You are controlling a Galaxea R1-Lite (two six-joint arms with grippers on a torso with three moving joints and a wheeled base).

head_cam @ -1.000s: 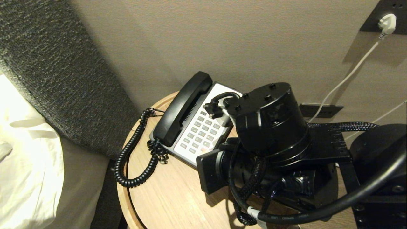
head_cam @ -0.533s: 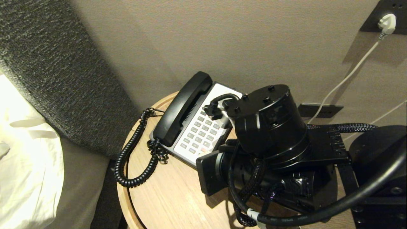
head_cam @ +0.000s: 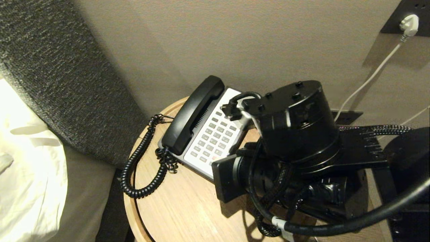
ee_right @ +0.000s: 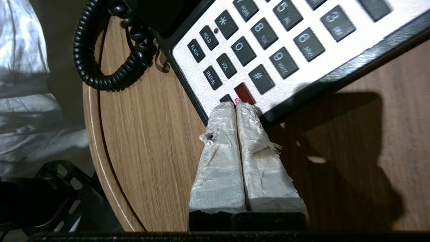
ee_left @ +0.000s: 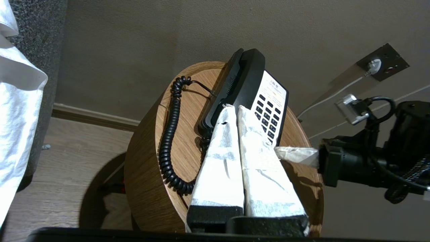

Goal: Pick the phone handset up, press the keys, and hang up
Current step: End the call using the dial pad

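The long curved matte-black plastic phone handset is seen lying in its cradle along the left side of the black-and-white phone base, which stands on the round light-wood surface close to the beige wall. Its long axis runs diagonally, from the end nearest the robot, where the black coiled cord is attached, up and away toward the wall. The cord is looped over the left edge of the surface.

The right gripper is held low over the near corner of the base, its two white-wrapped fingers pressed together with nothing between them, and its tips are placed at the small red key in the bottom row of the keypad; whether the key is actually touched cannot be told. From this gripper the handset lies to the left, across the whole keypad.

The left gripper is likewise closed and empty, and it is held off the near-left side of the surface, aimed toward the handset's nearer end. The handset is therefore judged to be nearer to the left arm, with no keypad in between. For a lift, the fingers would have to be opened and set across the handset's narrow middle, at right angles to its diagonal axis.
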